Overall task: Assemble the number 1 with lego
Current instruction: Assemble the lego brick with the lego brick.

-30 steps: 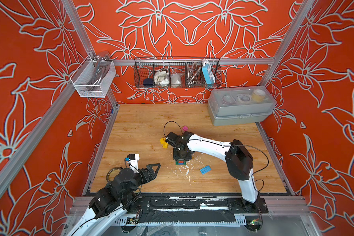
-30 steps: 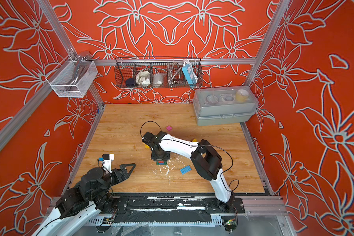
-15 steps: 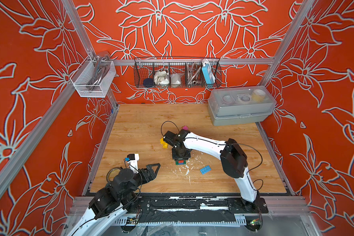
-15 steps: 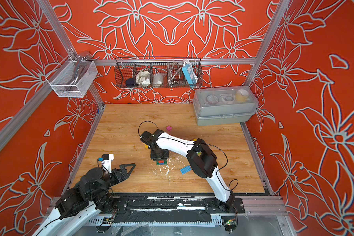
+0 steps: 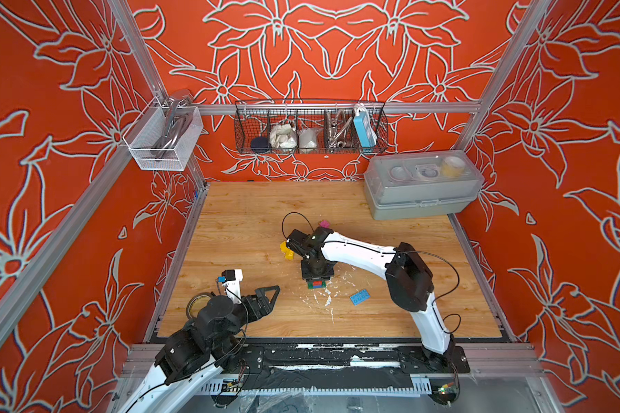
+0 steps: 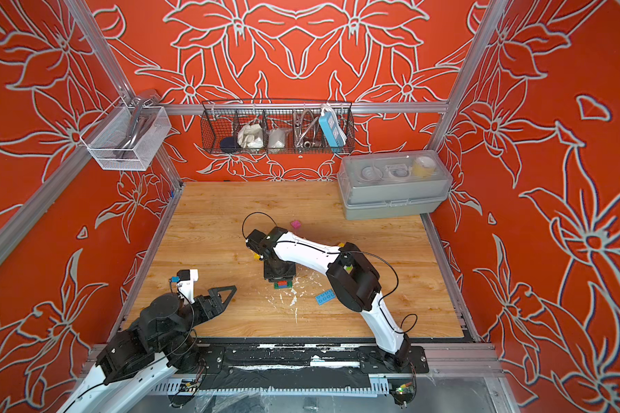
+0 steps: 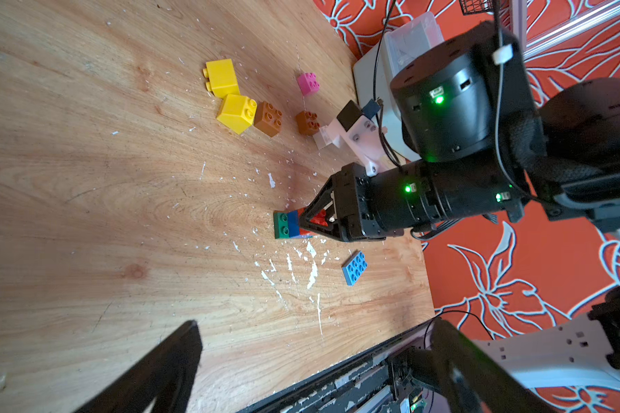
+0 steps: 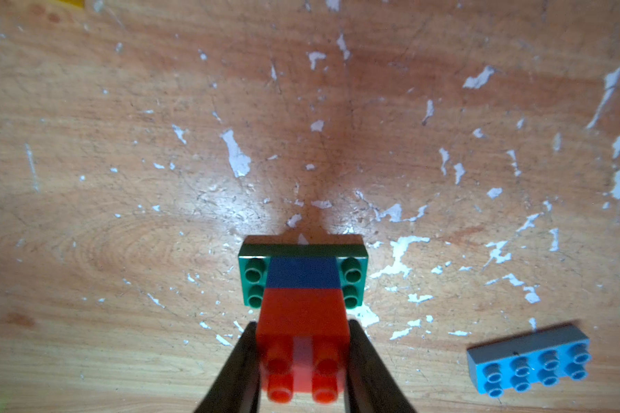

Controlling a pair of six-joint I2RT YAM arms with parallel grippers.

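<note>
Top views: right gripper (image 5: 317, 276) points down at frame centre over a small stack (image 5: 316, 284); how its jaws stand is hidden from here. Left gripper (image 5: 265, 297) hangs at lower left, jaws spread wide, empty, well apart from any lego. Light blue plate (image 5: 359, 296) lies loose just right of the stack. Pink brick (image 6: 296, 224) and yellow bricks (image 5: 286, 249) lie loose above it.

Left wrist view: the stack reads green plate (image 7: 282, 224) on the table (image 7: 86, 178), blue brick (image 7: 293, 223) on it, red brick (image 7: 317, 219) on top, with the right gripper clamped on the red one. Upper middle of frame: two yellow, two brown bricks (image 7: 268, 118) and one pink, all loose.

Right wrist view: narrow jaws pinch the red brick (image 8: 301, 321) by its sides. It sits square on the blue brick, which is centred on the green plate.

Progress, my read: the base plus two bricks of the upright are done. Red looks seated but is not released. What is left is a taller stem and a top flag from the loose bricks. Roughly early-middle.
</note>
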